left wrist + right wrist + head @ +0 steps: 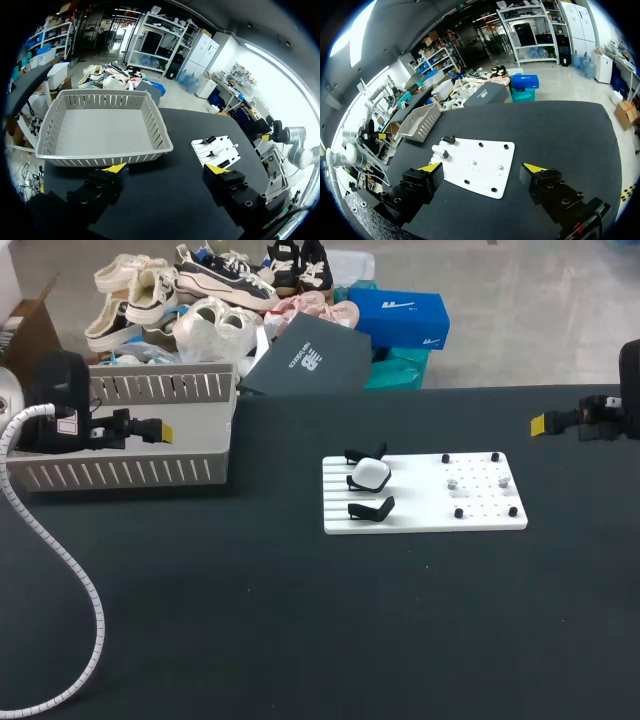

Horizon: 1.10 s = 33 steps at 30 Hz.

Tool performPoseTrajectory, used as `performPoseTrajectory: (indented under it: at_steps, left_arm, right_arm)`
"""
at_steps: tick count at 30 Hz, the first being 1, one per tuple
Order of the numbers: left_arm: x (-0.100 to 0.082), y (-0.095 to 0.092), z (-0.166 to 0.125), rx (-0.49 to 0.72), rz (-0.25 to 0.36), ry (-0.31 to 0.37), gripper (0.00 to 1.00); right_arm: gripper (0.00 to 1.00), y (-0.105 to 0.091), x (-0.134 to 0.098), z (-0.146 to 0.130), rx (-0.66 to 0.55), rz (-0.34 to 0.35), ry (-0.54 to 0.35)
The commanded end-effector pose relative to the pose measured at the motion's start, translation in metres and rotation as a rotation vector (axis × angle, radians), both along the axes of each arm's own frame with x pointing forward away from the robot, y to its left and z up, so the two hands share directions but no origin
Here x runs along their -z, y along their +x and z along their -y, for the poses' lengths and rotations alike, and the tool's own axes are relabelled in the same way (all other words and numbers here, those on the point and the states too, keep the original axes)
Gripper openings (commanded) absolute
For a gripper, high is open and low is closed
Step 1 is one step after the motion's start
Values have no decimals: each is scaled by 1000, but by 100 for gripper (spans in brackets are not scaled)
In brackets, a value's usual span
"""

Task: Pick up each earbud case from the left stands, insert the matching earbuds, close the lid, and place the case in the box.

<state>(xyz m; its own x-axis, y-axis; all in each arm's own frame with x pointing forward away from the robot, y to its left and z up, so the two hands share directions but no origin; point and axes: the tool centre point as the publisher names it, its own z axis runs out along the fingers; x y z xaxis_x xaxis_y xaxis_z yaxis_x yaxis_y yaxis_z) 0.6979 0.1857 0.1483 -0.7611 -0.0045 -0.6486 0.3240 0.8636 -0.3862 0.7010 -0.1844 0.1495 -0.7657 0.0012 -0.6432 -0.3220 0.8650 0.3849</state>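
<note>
my left gripper [160,429] [167,170] hangs at the table's left, by the near wall of the box [160,386] [155,125]. its fingers are spread wide with nothing between them. in the left wrist view the grey slatted box lies just ahead of the fingers, with only its bare floor showing inside.

my right gripper [540,424] [481,167] sits at the table's far right edge, well apart from the board [420,512] [480,167]. it is spread wide too and holds nothing. in the right wrist view the board lies ahead of and under the fingers.

the white board lies flat near the table's middle. one white case [370,474] [217,149] [438,150] rests on the board's left part, lid closed as far as i can see. it sits between two black stands [372,508] that carry no case. the board's right part bears small black pegs [459,512] and two pale bits that are too small for me to tell.

a white ribbed hose [92,610] curls from my left arm across the near left of the table.
</note>
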Motion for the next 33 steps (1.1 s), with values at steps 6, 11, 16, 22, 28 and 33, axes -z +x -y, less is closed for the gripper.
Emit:
performPoseTrajectory:
  at_steps: [6, 11, 16, 22, 28, 33]
  left_arm:
    - [-1, 1, 1, -1, -6, 6, 100]
    - [-1, 1, 1, -1, -6, 6, 100]
    - [-1, 1, 1, -1, -6, 6, 100]
    - [-1, 1, 1, -1, -6, 6, 100]
    - [-1, 1, 1, -1, -6, 6, 100]
    - [-3, 2, 4, 51, -3, 0, 100]
  right_arm:
    - [100, 0, 0, 0, -1, -1, -1]
    - [100, 0, 0, 0, -1, -1, -1]
    - [100, 0, 0, 0, -1, -1, -1]
    - [100, 0, 0, 0, -1, -1, -1]
    - [100, 0, 0, 0, -1, -1, -1]
    - [100, 0, 0, 0, -1, -1, -1]
